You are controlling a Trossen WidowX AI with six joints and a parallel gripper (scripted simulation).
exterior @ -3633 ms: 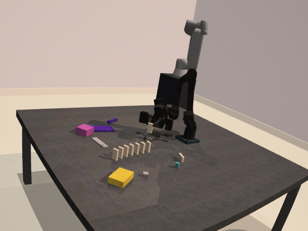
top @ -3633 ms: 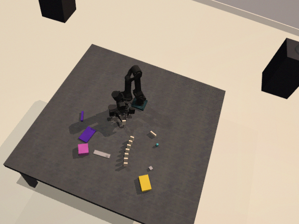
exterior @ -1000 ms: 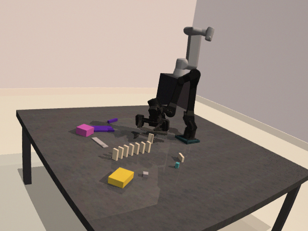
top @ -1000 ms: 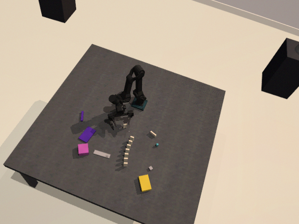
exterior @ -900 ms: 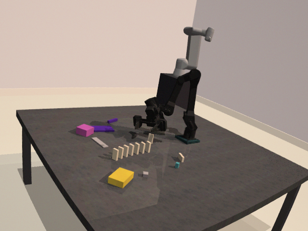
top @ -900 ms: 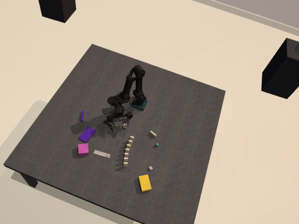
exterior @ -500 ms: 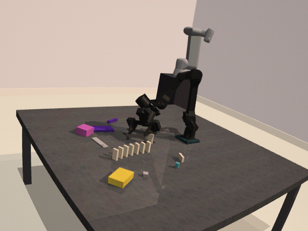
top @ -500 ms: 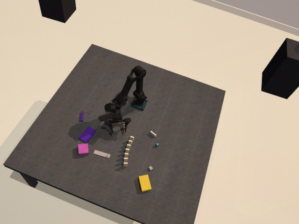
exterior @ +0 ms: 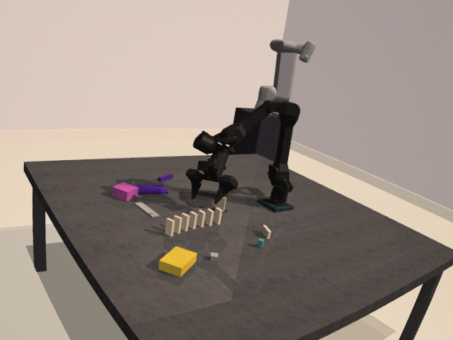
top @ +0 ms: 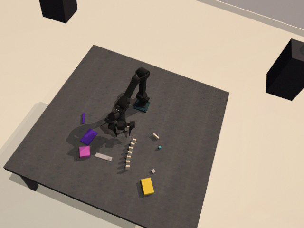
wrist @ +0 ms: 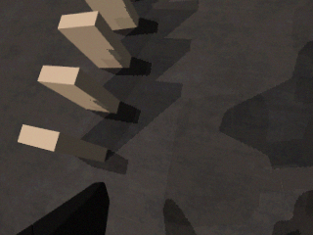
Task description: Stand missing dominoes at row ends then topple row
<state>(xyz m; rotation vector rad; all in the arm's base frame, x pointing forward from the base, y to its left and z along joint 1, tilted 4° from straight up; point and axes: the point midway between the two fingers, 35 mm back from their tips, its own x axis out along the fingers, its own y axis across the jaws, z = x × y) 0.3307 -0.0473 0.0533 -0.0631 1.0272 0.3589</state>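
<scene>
Several cream dominoes stand in a slightly curved row; its arm-side end domino (top: 134, 140) (exterior: 219, 215) (wrist: 39, 137) and far end domino (top: 127, 167) (exterior: 169, 227) are upright. A separate domino (top: 127, 128) (exterior: 223, 204) stands upright on the arm's side of the row, across a wider gap, partly hidden by the gripper. Another domino (top: 155, 136) (exterior: 265, 231) lies on the table to the row's side. My gripper (top: 123, 135) (exterior: 205, 200) is open and empty, above the table beside the separate domino and near the row's arm-side end. One finger shows in the wrist view.
A teal cube (top: 159, 147) (exterior: 260, 243), a grey cube (top: 153, 171) (exterior: 214, 256) and a yellow box (top: 147, 186) (exterior: 178, 260) lie on one side of the row. A grey bar (top: 103, 156), a pink box (top: 84, 151), a purple slab (top: 89, 136) and a purple bar (top: 83, 118) lie on the other.
</scene>
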